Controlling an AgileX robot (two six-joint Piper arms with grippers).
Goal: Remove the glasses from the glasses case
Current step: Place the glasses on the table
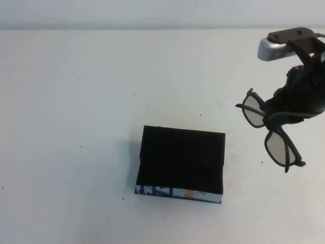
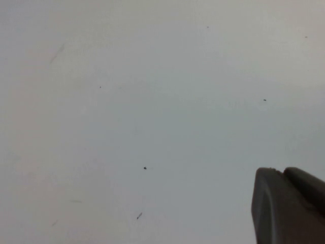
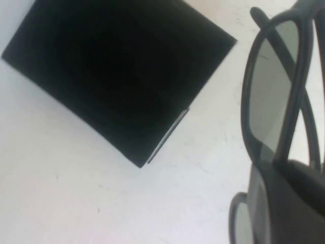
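Note:
The glasses case (image 1: pixel 181 163), a black box with a white front edge printed in blue and orange, lies open and empty on the white table; it also shows in the right wrist view (image 3: pixel 117 76). My right gripper (image 1: pixel 277 118) is shut on the bridge of the black glasses (image 1: pixel 274 133) and holds them in the air to the right of the case, lenses hanging down. In the right wrist view the glasses (image 3: pixel 277 101) fill the side next to the case. My left gripper (image 2: pixel 284 175) is out of the high view and hovers over bare table, its fingers together.
The white table (image 1: pixel 76 127) stretches wide to the left and behind the case. The right arm's silver wrist camera (image 1: pixel 277 48) sits at the far right near the table's back edge.

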